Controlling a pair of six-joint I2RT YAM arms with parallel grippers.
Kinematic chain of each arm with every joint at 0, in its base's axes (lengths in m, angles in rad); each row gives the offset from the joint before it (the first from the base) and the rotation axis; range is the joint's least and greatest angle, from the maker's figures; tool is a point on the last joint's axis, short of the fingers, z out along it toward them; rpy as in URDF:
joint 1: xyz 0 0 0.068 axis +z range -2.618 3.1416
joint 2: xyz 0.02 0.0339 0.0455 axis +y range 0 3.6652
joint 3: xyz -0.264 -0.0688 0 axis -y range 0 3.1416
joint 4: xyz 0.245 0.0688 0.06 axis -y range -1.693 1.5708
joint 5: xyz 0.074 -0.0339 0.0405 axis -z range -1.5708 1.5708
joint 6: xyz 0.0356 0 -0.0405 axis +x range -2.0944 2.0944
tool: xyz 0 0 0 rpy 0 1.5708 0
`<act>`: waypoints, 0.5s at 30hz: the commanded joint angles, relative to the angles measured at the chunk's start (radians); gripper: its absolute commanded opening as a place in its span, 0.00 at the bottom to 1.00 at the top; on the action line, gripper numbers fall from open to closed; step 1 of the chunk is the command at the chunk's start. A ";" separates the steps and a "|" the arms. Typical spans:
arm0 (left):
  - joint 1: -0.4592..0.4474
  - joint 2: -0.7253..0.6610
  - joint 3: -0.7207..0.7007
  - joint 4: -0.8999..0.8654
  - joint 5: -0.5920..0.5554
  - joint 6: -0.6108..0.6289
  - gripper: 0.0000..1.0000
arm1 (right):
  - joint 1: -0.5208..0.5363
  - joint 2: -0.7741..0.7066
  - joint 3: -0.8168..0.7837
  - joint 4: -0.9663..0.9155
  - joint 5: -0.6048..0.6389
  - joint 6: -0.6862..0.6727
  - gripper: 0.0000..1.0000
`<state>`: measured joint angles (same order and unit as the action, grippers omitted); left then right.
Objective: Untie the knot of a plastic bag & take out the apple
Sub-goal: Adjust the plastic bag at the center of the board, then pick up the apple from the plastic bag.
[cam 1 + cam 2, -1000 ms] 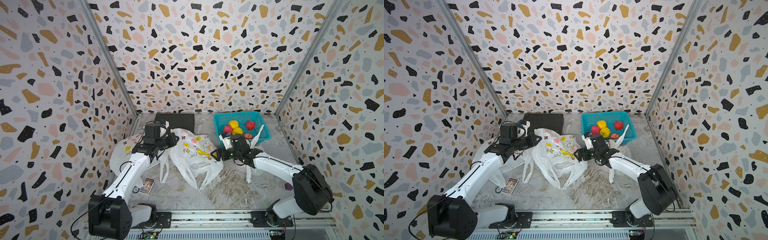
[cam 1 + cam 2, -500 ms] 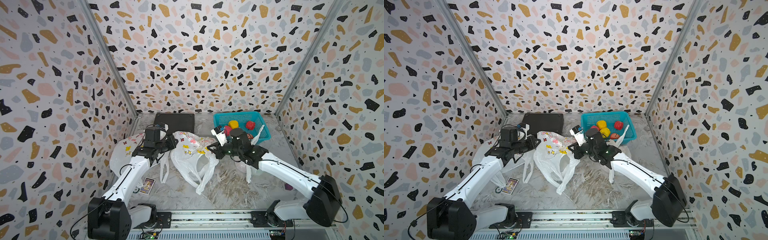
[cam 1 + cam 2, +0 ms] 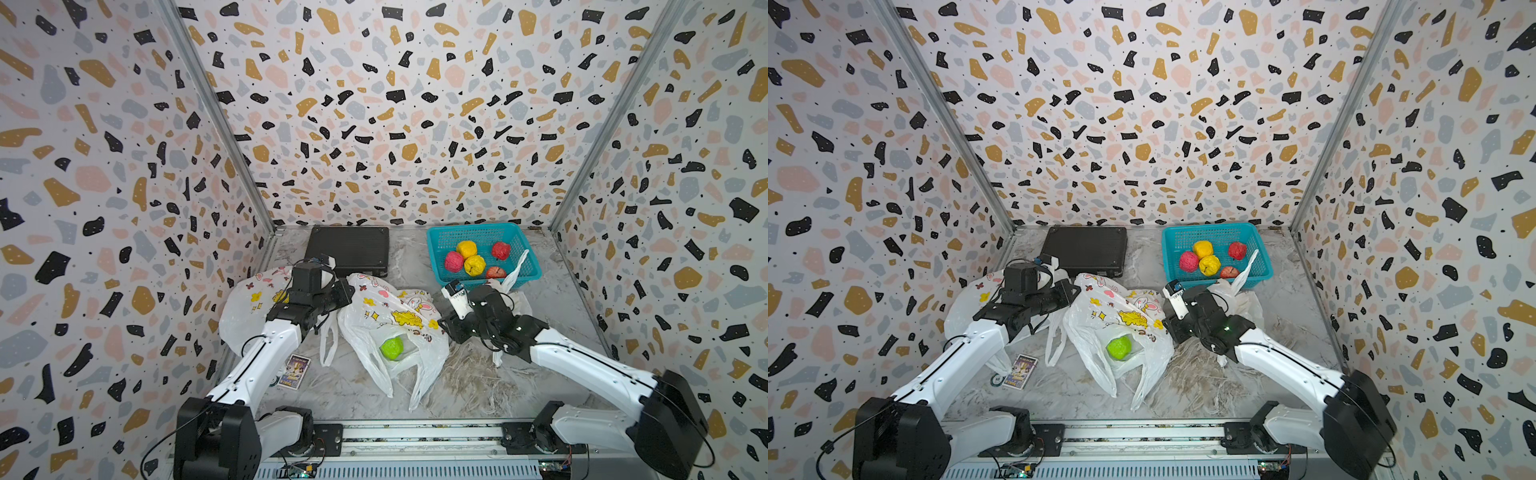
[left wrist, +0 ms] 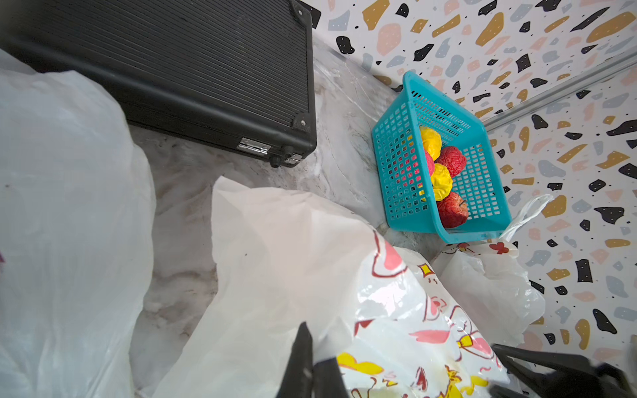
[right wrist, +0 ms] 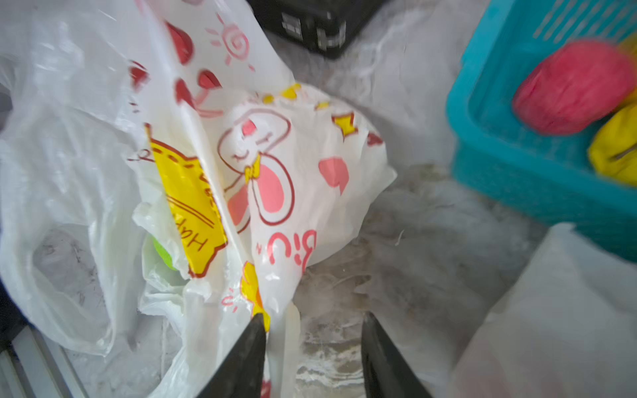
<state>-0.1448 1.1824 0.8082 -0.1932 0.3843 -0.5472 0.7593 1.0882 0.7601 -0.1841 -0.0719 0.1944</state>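
Observation:
The plastic bag, white with cartoon prints, lies slack in the middle of the table. Its two handle loops trail loose and apart toward the front; no knot is in view. A green apple shows through the bag's open side. My left gripper is shut on the bag's far left edge. My right gripper stands open at the bag's right side, a fold of film resting against one finger.
A teal basket with red and yellow fruit stands at the back right. A black case lies at the back. Another white bag sits under the left arm, a crumpled one by the basket. A card lies front left.
My right gripper came down toward the front and opened, letting go of the bag. The bag sank and spread, and the green apple now shows. The left gripper stayed shut.

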 commanded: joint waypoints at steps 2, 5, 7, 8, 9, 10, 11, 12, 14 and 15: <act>0.004 -0.012 -0.006 0.045 0.016 -0.007 0.00 | 0.079 -0.181 -0.070 0.025 0.048 -0.037 0.55; 0.004 -0.009 -0.012 0.045 0.006 -0.004 0.00 | 0.129 -0.220 -0.143 0.178 -0.144 -0.041 0.56; 0.004 -0.003 -0.012 0.046 0.003 -0.003 0.00 | 0.154 -0.148 -0.168 0.299 -0.298 -0.024 0.58; 0.004 0.000 -0.011 0.046 0.004 -0.003 0.00 | 0.160 -0.082 -0.160 0.341 -0.372 -0.013 0.58; 0.004 0.002 -0.011 0.046 0.006 -0.003 0.00 | 0.169 -0.026 -0.147 0.361 -0.420 -0.009 0.56; 0.004 0.005 -0.010 0.045 0.008 -0.004 0.00 | 0.176 0.044 -0.129 0.380 -0.456 -0.009 0.55; 0.004 0.006 -0.007 0.042 0.005 -0.004 0.00 | 0.179 0.108 -0.105 0.377 -0.447 -0.009 0.55; 0.004 0.006 -0.007 0.042 0.003 -0.003 0.00 | 0.180 0.153 -0.085 0.366 -0.442 -0.016 0.55; 0.005 0.011 -0.005 0.040 0.003 0.001 0.00 | 0.180 0.254 -0.039 0.323 -0.364 -0.043 0.56; 0.004 0.013 -0.004 0.040 0.004 0.003 0.00 | 0.180 0.289 -0.013 0.294 -0.312 -0.038 0.58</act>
<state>-0.1448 1.1881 0.8082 -0.1848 0.3840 -0.5472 0.9398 1.3369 0.6716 0.1219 -0.4137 0.1707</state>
